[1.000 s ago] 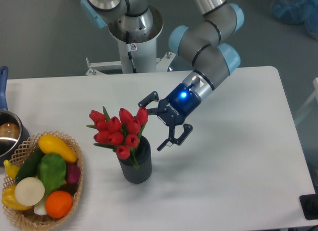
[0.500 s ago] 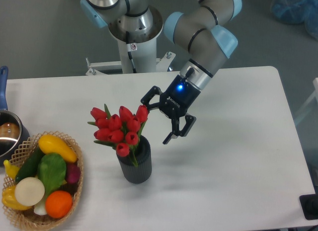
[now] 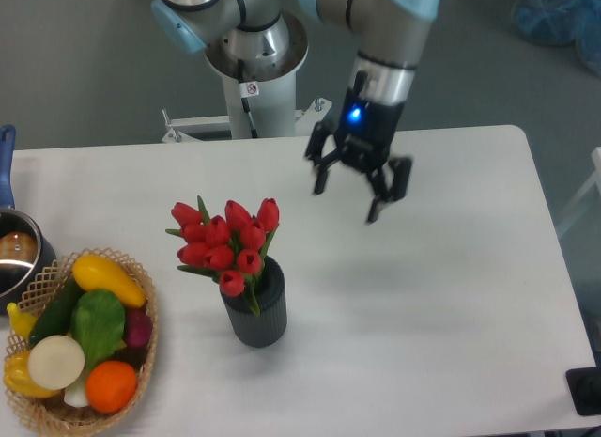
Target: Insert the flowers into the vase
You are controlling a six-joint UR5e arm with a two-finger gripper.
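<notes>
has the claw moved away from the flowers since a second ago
Yes. The claw, open and empty, has lifted up and to the right, away from the flowers, which stay in the vase.

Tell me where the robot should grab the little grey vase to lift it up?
Probably around the vase's ribbed lower body, coming in level from the right side. The flowers fill and overhang its mouth, leaning left, so the top is blocked. The open pincer is already over to the right.

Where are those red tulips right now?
The red tulips stand in the dark ribbed vase near the table's middle, right of the wicker basket; the open gripper hangs up and right, apart from them.
</notes>
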